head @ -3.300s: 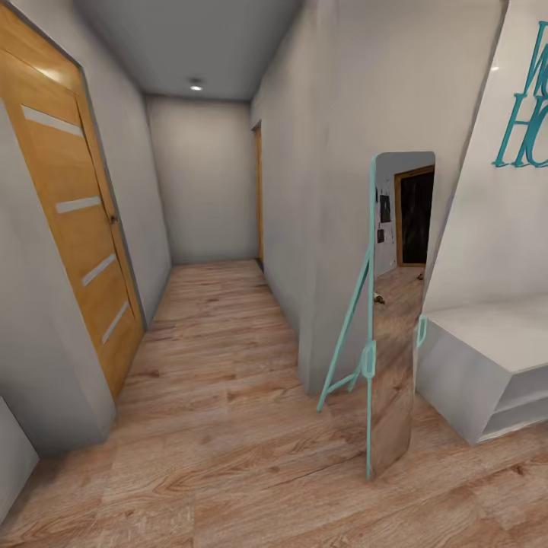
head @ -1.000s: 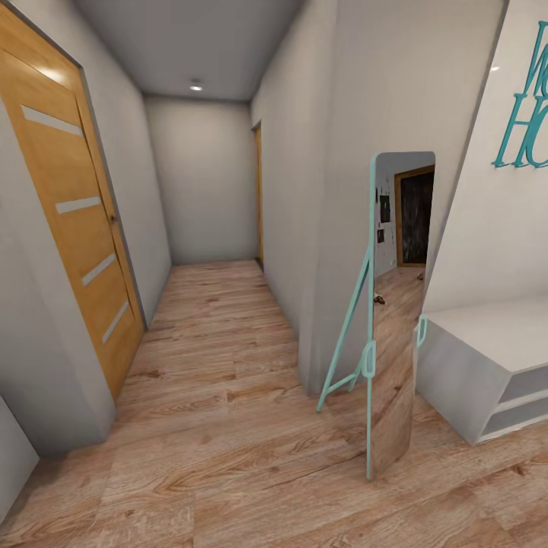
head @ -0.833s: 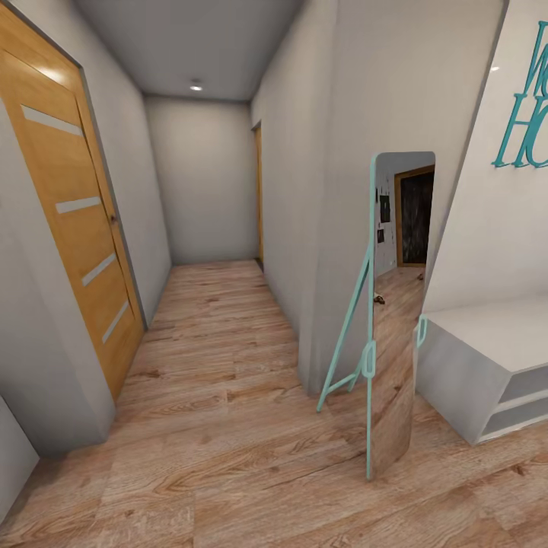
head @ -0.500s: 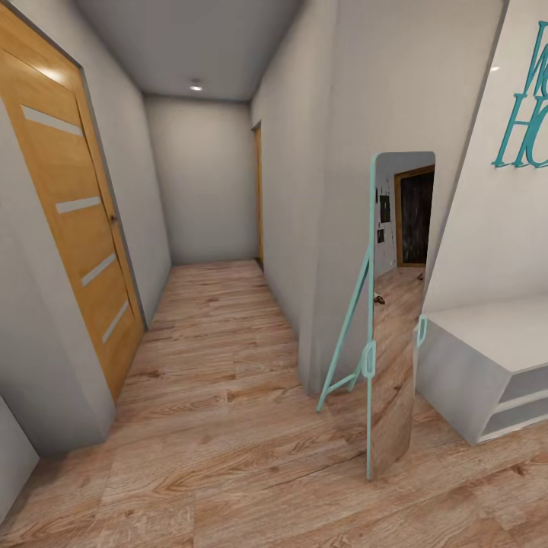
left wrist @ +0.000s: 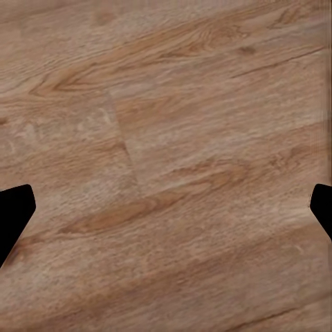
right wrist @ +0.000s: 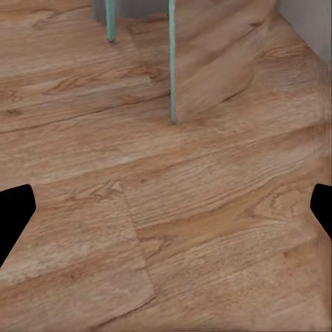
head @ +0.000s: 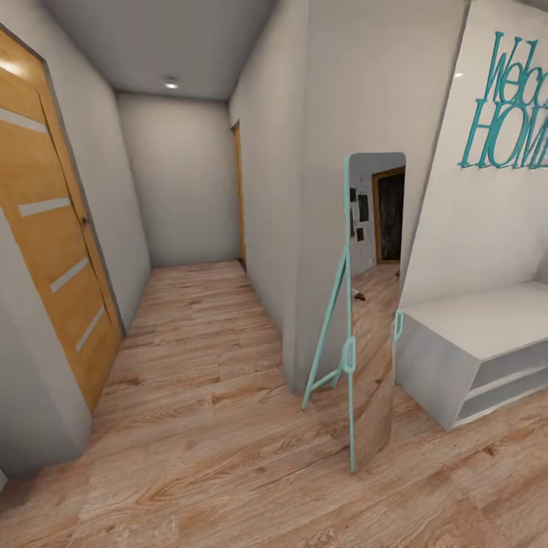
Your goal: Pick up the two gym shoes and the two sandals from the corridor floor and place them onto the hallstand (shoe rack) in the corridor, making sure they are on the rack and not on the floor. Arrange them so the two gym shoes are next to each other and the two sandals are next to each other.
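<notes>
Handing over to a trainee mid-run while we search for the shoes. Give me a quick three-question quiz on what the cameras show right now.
1. True or false: the teal-framed mirror leans against the wooden door.
2. The teal "Welcome HOME" lettering hangs on the wall above: A) the wooden door, B) the grey bench, C) the ceiling light.
3. Fill in: in the wrist views, the left pincer and the right pincer both hang ____ above the corridor floor.

Key: 1 false, it stands on its own teal frame across the corridor from the door; 2 B; 3 open.
</notes>
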Motion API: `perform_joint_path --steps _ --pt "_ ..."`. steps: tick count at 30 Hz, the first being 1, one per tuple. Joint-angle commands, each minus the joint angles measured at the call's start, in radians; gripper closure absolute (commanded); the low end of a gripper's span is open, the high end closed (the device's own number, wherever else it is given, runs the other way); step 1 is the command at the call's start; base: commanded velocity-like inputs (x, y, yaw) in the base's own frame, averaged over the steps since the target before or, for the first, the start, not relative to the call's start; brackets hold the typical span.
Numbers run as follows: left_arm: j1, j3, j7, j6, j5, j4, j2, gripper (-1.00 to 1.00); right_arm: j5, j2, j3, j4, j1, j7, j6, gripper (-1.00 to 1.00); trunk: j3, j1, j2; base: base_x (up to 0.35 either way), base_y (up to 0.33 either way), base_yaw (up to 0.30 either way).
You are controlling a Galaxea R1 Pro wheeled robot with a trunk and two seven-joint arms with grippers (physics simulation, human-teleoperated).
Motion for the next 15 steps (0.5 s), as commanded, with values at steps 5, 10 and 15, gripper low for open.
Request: perform_joint_path --steps 5,10,15 --pt "0.0 0.0 -0.001 -0.003 0.0 0.0 0.0 -1.0 0.0 0.0 -0.001 0.001 -0.001 -0.001 -0.003 -1.0 -0.001 0.0 -0.001 0.0 0.0 -0.266" --pt "0.001 -0.003 -0.001 -0.003 -0.004 -0.001 0.0 -1.0 -0.001 0.0 -0.011 0.001 -0.001 -0.001 -0.003 -1.0 -0.002 0.0 -0.001 -0.075 -0.053 -0.27" --pt "0.003 -0.005 -0.001 -0.003 -0.006 -0.004 0.0 -1.0 -0.001 0.0 -0.03 0.001 -0.001 0.0 -0.003 -1.0 -0.006 0.0 -0.001 -0.197 -0.142 -0.25"
